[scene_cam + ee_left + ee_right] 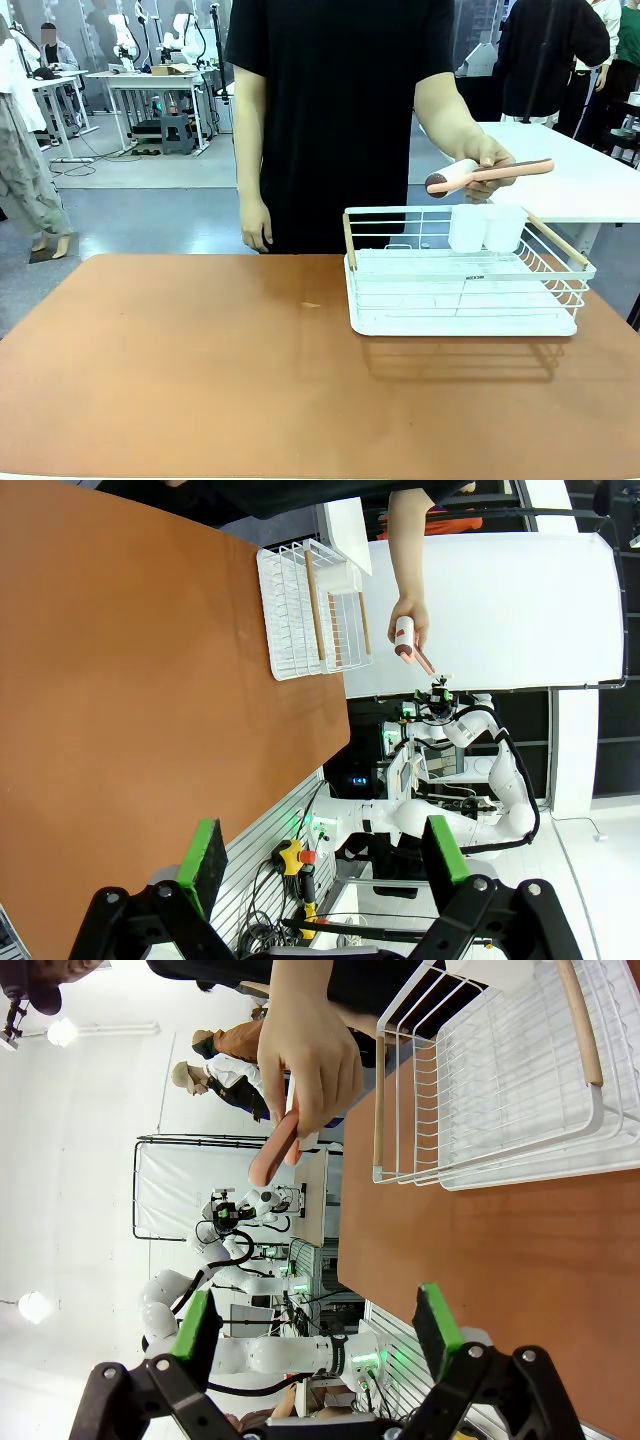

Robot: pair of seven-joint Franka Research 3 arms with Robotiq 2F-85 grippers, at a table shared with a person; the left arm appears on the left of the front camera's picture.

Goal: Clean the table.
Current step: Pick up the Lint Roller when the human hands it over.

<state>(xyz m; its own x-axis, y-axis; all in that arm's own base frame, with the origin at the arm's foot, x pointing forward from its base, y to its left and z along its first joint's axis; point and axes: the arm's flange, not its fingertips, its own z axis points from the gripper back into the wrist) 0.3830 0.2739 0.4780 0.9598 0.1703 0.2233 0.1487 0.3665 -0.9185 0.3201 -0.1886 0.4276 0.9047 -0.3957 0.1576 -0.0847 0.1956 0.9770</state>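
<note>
Front view: wire rack (462, 300) on table (200, 380)

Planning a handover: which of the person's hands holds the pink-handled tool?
The hand raised near the white rack, on the robot's right; the other hand hangs empty.

Worn by the person (262, 120): plain black short-sleeved top (340, 90). On the left gripper (322, 852): black angular links (150, 920), round silver screws (483, 887), bright green pads (207, 850) at the tips. On the right gripper (313, 1322): same black links, same green pads.
</note>
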